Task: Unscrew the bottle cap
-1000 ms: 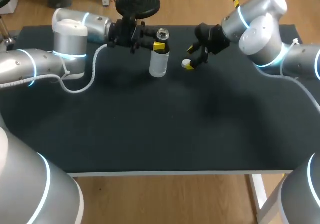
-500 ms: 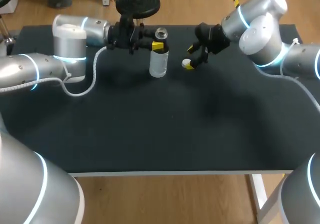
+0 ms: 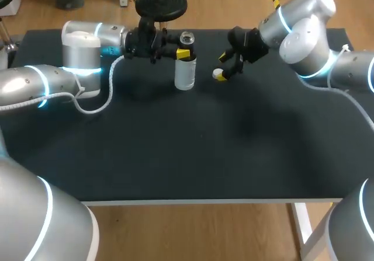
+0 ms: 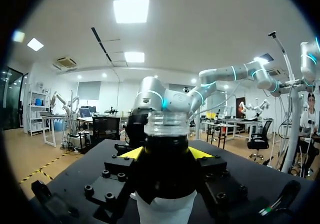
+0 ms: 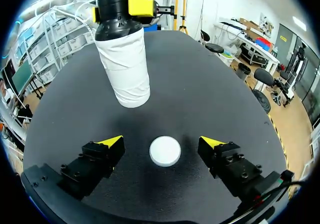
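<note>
Both of my end effectors are at the far side of the worktop (image 3: 193,144). My left end effector (image 3: 185,53) (image 4: 166,154) is clamped on the dark neck of the bottle (image 3: 185,71) (image 4: 166,126), which stands upright with its threaded mouth bare. My right end effector (image 3: 222,66) (image 5: 163,143) hangs with fingers spread wide around the white cap (image 3: 217,73) (image 5: 165,151), which lies flat between them, touching neither, near the bottle.

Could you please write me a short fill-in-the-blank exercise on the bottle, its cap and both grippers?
The bottle stands ____ on the table.
The left gripper is shut on the bottle's dark ____ part.
The right gripper is ____, with the white cap lying on the table between its fingers.
Missing words: upright, upper, open.
</note>
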{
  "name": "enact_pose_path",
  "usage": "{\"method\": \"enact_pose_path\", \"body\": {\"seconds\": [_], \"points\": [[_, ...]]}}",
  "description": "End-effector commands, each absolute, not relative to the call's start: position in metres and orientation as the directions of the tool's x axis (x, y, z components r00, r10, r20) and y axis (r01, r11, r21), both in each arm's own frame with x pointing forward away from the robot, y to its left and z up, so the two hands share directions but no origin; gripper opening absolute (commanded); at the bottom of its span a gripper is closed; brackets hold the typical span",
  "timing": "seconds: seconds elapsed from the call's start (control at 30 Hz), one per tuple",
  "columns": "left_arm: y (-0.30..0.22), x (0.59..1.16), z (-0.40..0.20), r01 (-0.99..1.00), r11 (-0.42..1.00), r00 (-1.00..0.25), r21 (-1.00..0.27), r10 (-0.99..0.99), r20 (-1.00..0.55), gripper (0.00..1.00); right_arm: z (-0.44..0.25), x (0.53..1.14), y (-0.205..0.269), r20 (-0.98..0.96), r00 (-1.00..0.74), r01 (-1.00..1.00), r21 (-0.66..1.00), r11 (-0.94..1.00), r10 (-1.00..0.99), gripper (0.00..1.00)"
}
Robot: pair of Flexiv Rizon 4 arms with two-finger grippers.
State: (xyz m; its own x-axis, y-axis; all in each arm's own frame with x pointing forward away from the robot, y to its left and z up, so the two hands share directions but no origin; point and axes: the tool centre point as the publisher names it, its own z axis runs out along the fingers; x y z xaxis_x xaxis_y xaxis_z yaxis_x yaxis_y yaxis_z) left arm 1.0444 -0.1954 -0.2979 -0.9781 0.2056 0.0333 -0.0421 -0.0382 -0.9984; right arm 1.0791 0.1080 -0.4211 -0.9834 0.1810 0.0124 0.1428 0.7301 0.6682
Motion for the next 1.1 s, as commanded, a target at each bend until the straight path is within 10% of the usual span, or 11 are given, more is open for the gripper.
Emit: {"method": "enact_pose_path", "body": {"seconds": [0.03, 1.1], "points": [[-0.197, 1.048, -0.302, -0.049, -0.042, -0.976, -0.998, 0.212, 0.04, 1.0, -0.421, 1.08, 0.108, 0.014, -0.984, 0.143, 0.667, 0.731, 0.18, 1.0], [-0.175, 1.046, -0.287, -0.022, 0.022, -0.982, -1.0, 0.186, 0.025, 1.0, -0.421, 1.08, 0.108, 0.014, -0.984, 0.143, 0.667, 0.731, 0.18, 1.0]]}}
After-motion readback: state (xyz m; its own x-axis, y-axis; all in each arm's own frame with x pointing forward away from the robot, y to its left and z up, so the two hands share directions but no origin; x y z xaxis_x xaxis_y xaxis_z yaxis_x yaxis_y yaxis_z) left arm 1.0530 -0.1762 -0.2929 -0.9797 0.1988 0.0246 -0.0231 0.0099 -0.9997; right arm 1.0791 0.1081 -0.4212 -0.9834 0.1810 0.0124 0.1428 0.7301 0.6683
